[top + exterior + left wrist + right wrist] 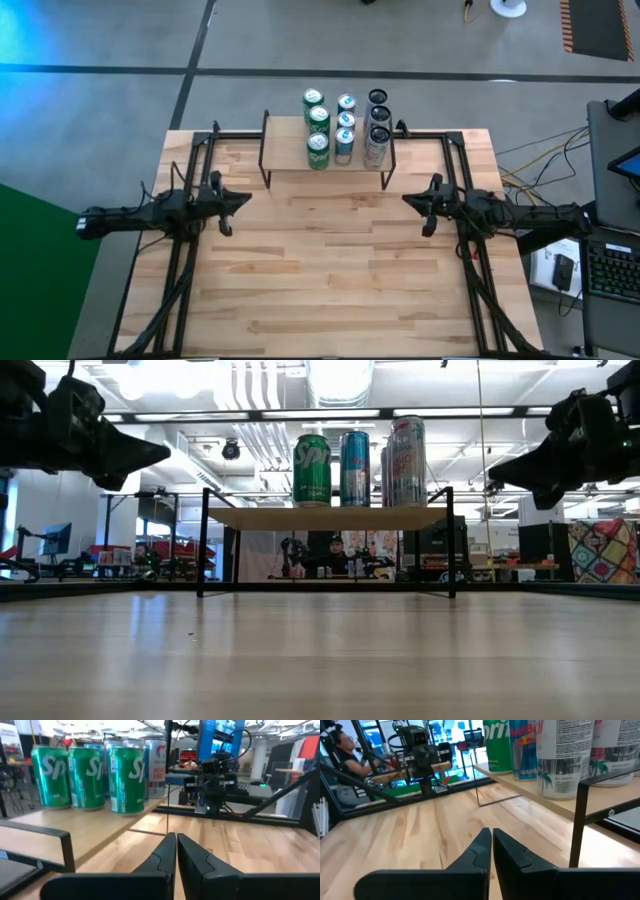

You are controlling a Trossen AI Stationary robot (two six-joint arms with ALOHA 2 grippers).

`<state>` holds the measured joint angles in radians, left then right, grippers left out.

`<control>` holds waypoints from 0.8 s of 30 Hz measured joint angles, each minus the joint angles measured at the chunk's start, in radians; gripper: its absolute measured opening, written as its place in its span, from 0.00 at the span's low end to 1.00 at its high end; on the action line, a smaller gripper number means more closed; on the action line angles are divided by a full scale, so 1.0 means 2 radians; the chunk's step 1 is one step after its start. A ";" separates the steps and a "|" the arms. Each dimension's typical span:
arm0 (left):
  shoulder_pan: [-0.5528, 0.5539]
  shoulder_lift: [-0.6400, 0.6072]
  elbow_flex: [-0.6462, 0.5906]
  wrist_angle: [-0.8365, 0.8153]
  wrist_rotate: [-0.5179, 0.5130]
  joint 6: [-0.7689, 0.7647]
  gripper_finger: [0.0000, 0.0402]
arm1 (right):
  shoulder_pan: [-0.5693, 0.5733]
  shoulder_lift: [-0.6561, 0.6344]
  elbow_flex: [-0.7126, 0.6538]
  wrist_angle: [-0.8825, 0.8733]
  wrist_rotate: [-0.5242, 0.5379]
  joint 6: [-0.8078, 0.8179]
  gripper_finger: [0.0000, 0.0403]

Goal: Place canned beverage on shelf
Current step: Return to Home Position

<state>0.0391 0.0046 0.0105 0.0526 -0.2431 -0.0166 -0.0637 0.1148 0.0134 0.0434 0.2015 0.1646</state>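
Left claw [172, 837], right claw [490, 832] closed | green cans [317, 125] upright, rowed across shelf [285, 152]

Bright, even overhead light fills the room and spreads evenly across the worktop [330, 260]. In the low view the ceiling lights [330, 412] glare behind the shelf [325, 517], turning both arms [70, 425] into dark silhouettes and laying a pale sheen along the worktop's far side.

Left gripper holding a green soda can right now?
No: the left wrist view shows the left gripper shut on nothing, while three green soda cans stand on the light wood plank shelf with black metal legs.
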 joint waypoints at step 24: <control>0.001 0.072 -0.001 0.021 0.022 -0.043 0.00 | 0.000 0.006 0.000 0.054 0.001 -0.023 0.02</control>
<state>0.0410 0.1488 0.0090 0.0941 -0.2001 -0.1017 -0.0635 0.1272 0.0135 0.1520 0.2033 0.1190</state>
